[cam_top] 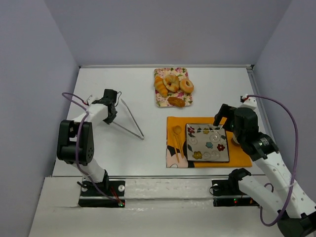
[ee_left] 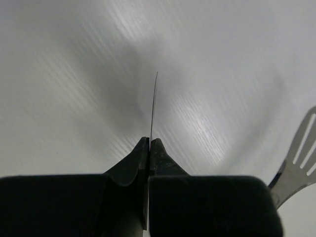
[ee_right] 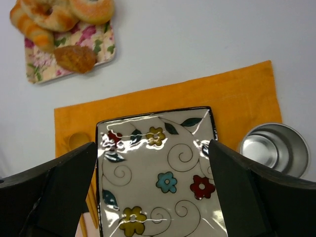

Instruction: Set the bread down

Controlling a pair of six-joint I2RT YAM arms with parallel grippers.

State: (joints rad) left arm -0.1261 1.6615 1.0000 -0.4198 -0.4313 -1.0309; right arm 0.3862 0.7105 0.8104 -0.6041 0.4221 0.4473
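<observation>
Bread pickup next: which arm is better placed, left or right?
Left, probably. The left gripper is shut on the tongs, ready to reach the bread. The right gripper hangs open and empty over the plate.

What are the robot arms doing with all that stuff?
The left tool is shut on one thin arm of the metal tongs, low over the table. The right tool hangs open above the flowered plate. The bread, a smooth golden ring, sits on the flowery tray at the far side, not yet picked up.
</observation>
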